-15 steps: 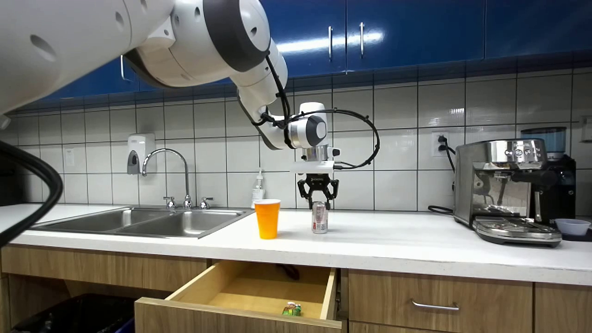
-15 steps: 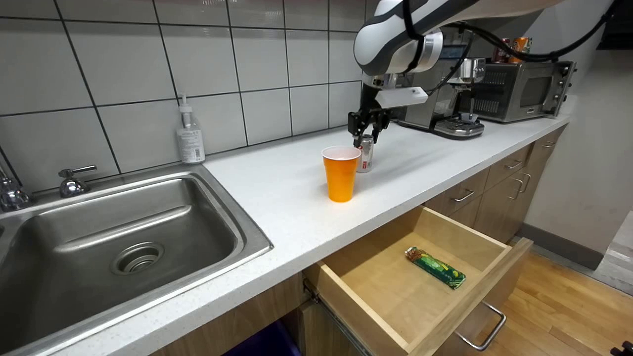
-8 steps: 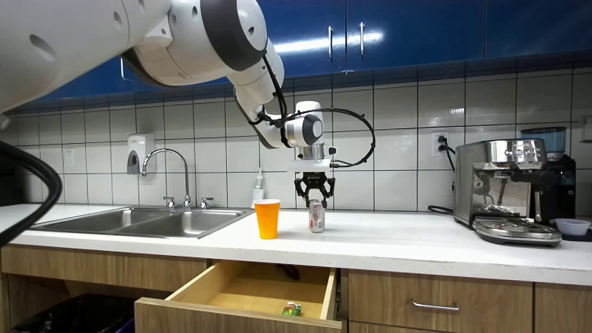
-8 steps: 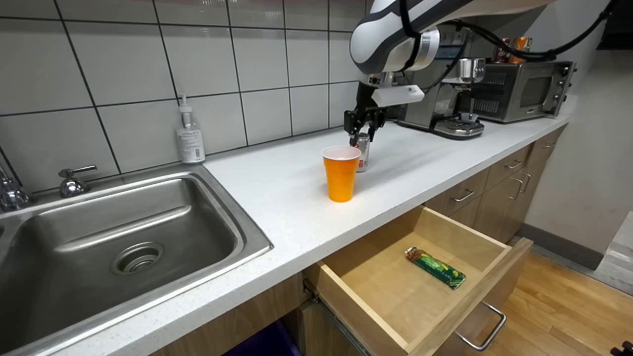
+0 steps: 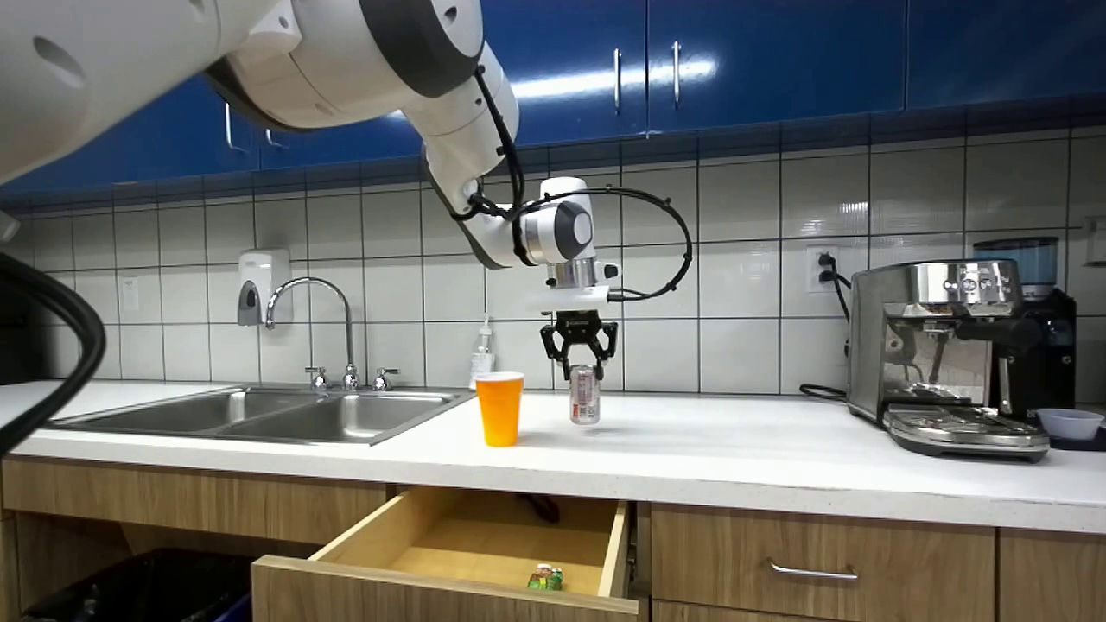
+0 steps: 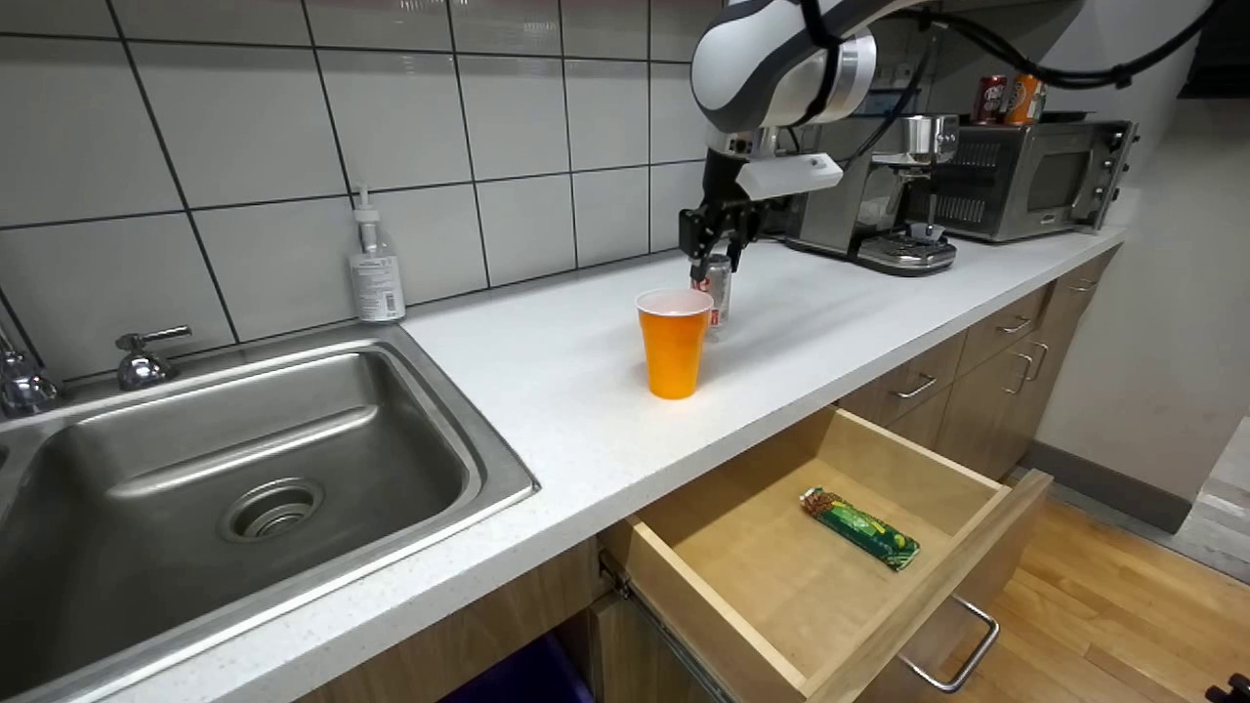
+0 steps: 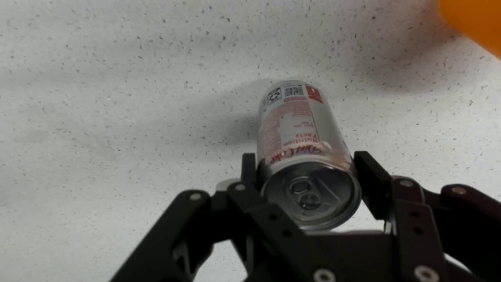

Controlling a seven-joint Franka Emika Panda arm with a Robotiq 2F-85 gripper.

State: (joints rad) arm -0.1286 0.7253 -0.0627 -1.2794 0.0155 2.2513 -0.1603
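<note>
I hold a silver metal drink can (image 5: 585, 399) upright in my black two-fingered gripper (image 5: 584, 372), just above the white countertop (image 5: 734, 441). A tapered orange plastic cup (image 5: 499, 415) stands near it; below, a pale wooden drawer (image 5: 475, 551) is pulled out.

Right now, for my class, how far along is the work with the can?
Done: the gripper is closed on the silver can. In hand: it holds the can roughly upright, apparently just above the counter. Left, most likely: setting it down and letting go, as the wrist view shows it clasped.
</note>
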